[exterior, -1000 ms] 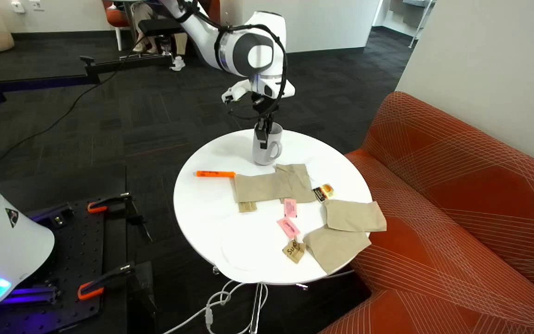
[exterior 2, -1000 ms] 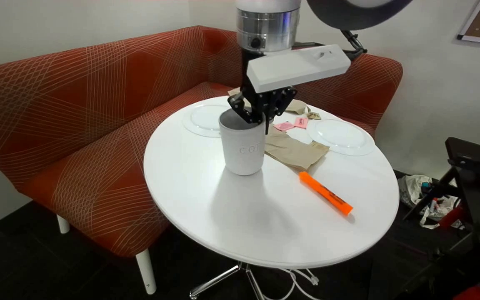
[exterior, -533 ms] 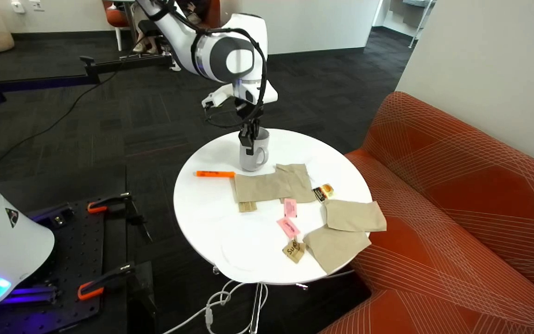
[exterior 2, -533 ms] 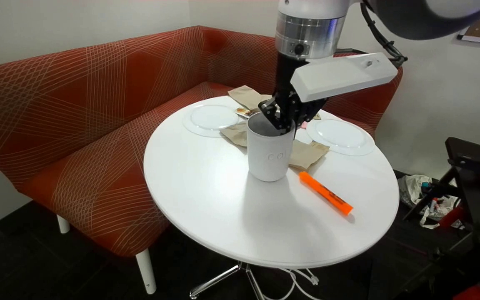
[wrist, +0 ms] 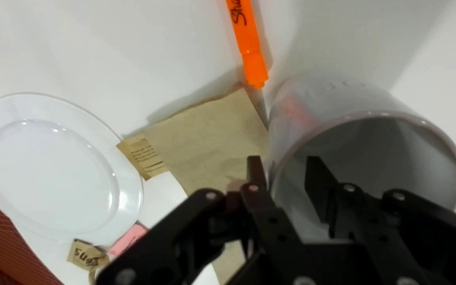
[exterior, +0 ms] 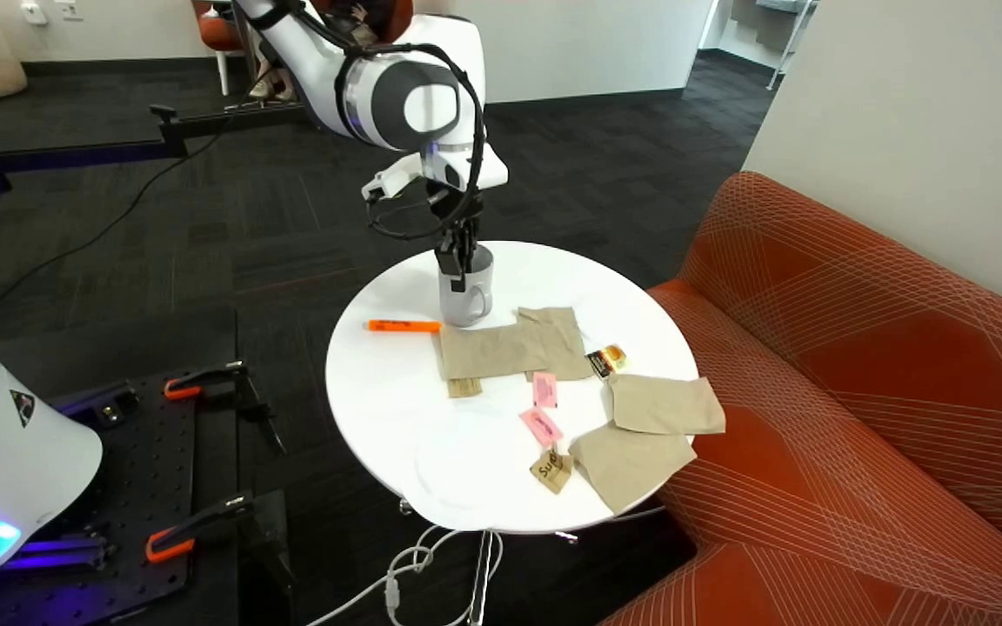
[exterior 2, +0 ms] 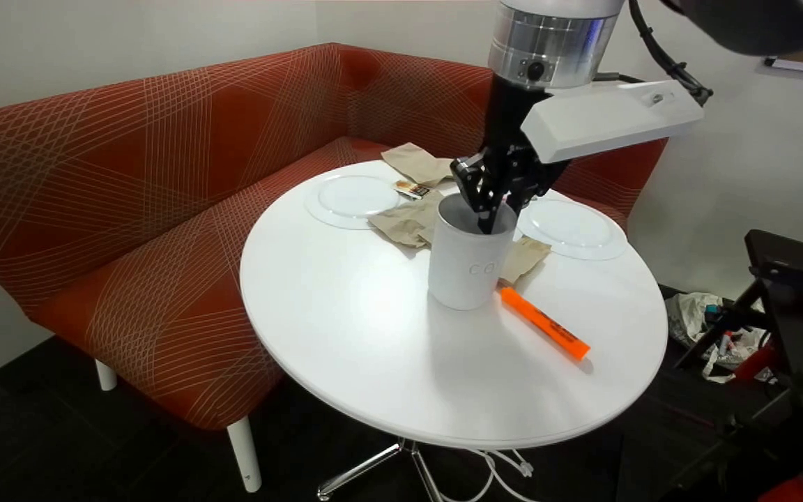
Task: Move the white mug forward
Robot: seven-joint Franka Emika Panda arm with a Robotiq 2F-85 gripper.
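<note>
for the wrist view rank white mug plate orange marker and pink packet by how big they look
Largest, unranked: white mug and plate, as the first is nearer the camera
Orange marker, cut off by the frame
Pink packet

Marker (exterior 2: 544,324) on table (exterior 2: 339,328), mug (exterior 2: 468,275) beside it

Carries on the round table (exterior: 379,382), mid-frame: white mug (exterior: 456,309), orange marker (exterior: 403,326) left of centre, tan papers (exterior: 501,350), pink packets (exterior: 544,389).
</note>
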